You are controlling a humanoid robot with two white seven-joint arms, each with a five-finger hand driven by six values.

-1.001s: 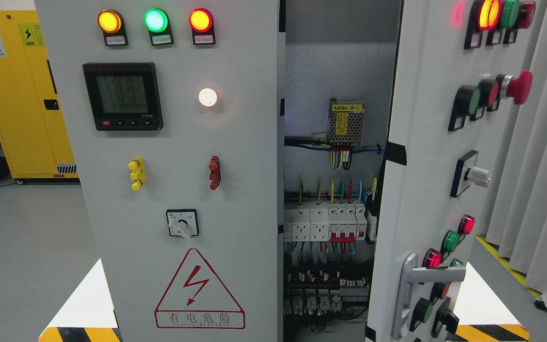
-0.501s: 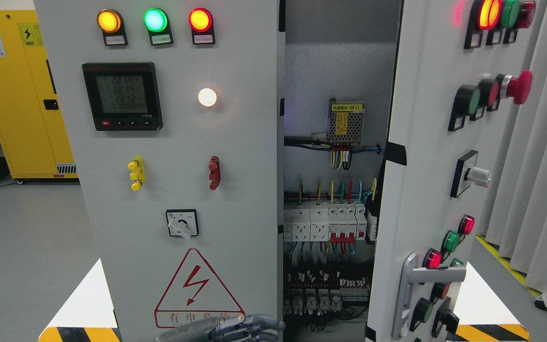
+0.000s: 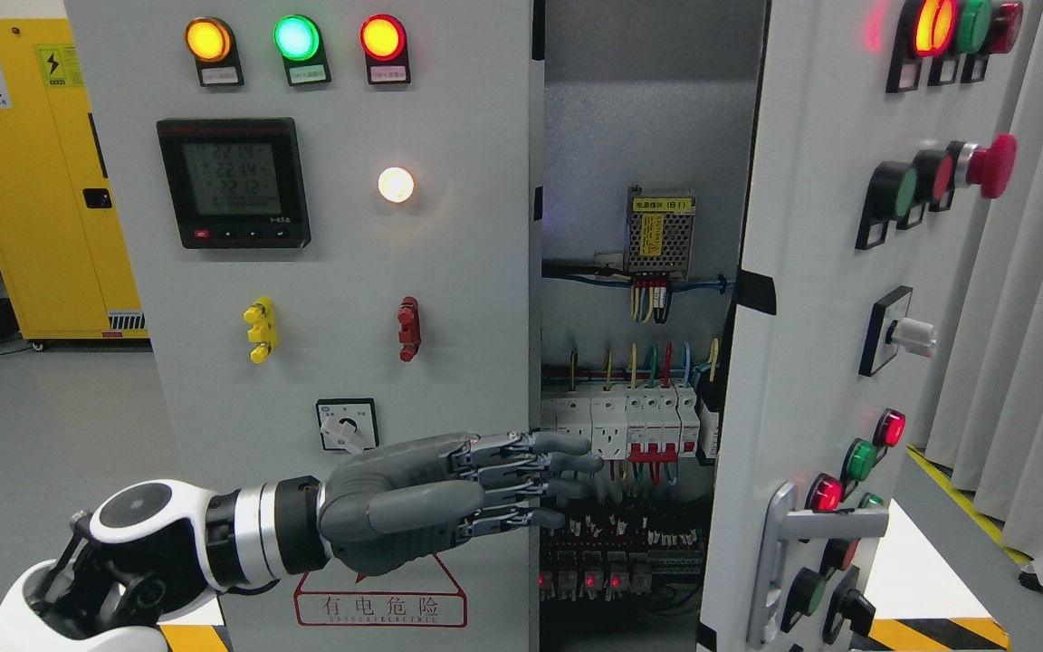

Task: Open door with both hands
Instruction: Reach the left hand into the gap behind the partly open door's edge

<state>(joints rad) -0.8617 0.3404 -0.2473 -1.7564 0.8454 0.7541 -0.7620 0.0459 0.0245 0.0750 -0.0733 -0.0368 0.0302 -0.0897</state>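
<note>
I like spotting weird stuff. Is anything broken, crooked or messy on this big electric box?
Nothing looks broken or spilled. The right door stands ajar, showing tidy wires and breakers inside; that fits the job. The left hand reaches, fingers straight, into the gap beside the left door.

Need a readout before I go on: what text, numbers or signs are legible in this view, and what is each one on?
"有电危险": red triangle warning sign on the left door, partly behind the left hand.
"(B1)": yellow label on the power supply; other characters blurred.
Meter: digits too blurred.
Indicator lamp tags: too small.
Lightning-bolt sign: yellow cabinet; print unreadable.
</note>
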